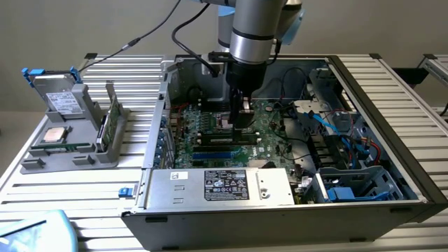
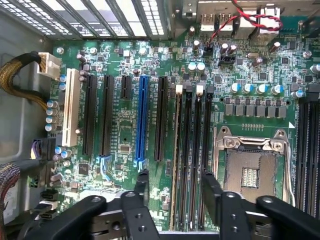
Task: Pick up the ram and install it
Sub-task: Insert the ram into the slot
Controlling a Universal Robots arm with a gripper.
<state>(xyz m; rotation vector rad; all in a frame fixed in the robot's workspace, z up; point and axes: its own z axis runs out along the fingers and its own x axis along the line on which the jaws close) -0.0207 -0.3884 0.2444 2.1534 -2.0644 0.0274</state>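
Gripper (image 2: 175, 176) spread wide, nothing pinched, low over memory slots (image 2: 197, 150). Ram (image 2: 175, 135) seen edge-on in outermost slot, between fingers, untouched. Processor socket (image 2: 250, 170) just beside. Case wall (image 1: 165, 100) and cables (image 1: 347, 134) close around.

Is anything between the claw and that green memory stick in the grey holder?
Yes: the computer case's side wall. The ram stands in the holder outside it, on the exterior view's left; the gripper is inside, over the motherboard.
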